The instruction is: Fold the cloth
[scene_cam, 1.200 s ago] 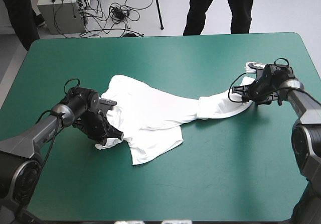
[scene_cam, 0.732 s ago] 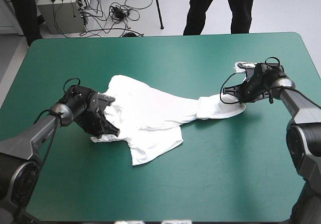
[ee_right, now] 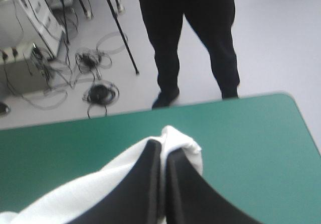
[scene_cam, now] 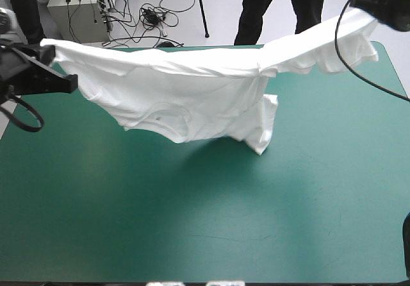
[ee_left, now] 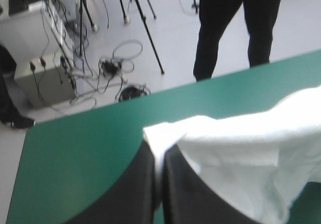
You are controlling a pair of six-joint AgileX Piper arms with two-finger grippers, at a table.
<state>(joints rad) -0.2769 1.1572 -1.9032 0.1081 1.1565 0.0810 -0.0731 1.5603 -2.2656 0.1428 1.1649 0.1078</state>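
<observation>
The white T-shirt [scene_cam: 192, 87] hangs lifted above the teal-green table, stretched wide between both grippers. My left gripper [scene_cam: 63, 79] is raised at the table's left side, shut on one end of the T-shirt [ee_left: 241, 153]. In the left wrist view the black fingers [ee_left: 145, 184] meet with white cloth pinched between them. My right gripper [scene_cam: 362, 2] is up high at the far right, shut on the other end. A bunched fold of the T-shirt [ee_right: 100, 189] wraps over its fingertips [ee_right: 150, 163]. The shirt's lowest fold [scene_cam: 261, 142] hangs near the table.
The teal-green table [scene_cam: 192, 222] spreads below the hanging shirt, with its far edge [ee_left: 100, 111] behind the cloth and its far right corner [ee_right: 286, 98] ahead of the right gripper.
Earlier the shirt lay crumpled on the table with both grippers low at its ends. The right gripper shut on its end, and both arms rose and moved apart, lifting the shirt.
</observation>
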